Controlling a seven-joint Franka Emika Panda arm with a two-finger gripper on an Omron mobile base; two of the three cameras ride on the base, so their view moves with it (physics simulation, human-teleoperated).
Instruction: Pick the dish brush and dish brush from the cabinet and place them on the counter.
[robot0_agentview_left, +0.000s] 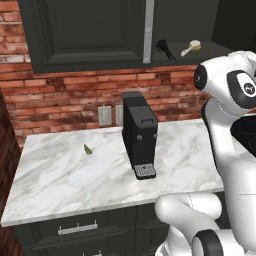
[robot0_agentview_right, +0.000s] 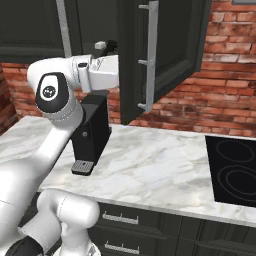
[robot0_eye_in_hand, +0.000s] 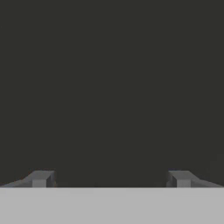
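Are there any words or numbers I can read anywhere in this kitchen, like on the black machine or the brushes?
No words or numbers can be read anywhere.
Coffee machine: plain black, no label visible.
Black dish brush and pale dish brush in the cabinet: too small to show any print.
Wall outlet: blank.
Stovetop: only ring outlines, no text.

Black brush (robot0_agentview_left: 163, 49): you see it in the open cabinet (robot0_agentview_left: 210, 50), lying on the shelf, dark bristle head to the left, handle running right and toward you.
Pale brush (robot0_agentview_left: 191, 48): you find it on the same shelf, right of the black one and apart from it, cream head at right, light handle pointing left and down.
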